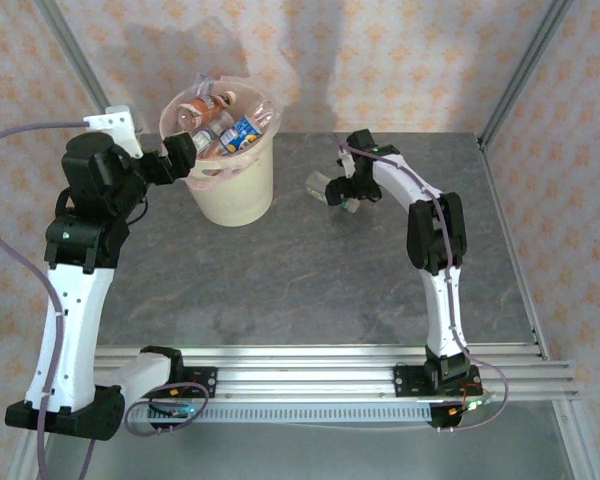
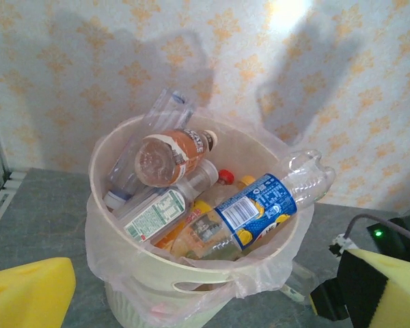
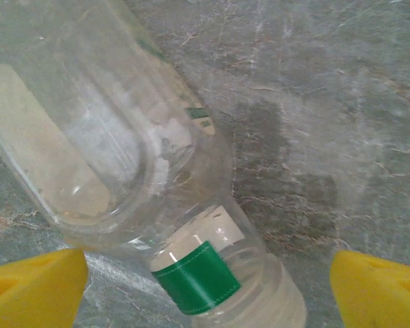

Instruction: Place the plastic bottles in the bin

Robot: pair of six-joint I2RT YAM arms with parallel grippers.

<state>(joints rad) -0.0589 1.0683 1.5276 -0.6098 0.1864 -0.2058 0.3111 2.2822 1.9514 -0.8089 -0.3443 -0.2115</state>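
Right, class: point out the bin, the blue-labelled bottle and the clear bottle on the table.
bin (image 2: 116, 154), left wrist view, inner wall.
blue-labelled bottle (image 2: 256, 205), left wrist view, its label.
clear bottle (image 3: 123, 137), right wrist view, its body.

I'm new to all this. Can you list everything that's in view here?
round cream plastic bin with pink bag liner: one, table's far left
plastic bottles: at least six, clear or amber, piled in the bin
clear plastic bottle with green label strip: one, lying on table, right of bin
grey stone-patterned table: one, under everything
left gripper: one, yellow pads, open, by the bin's rim
right gripper: one, yellow pads, open, astride the lone bottle
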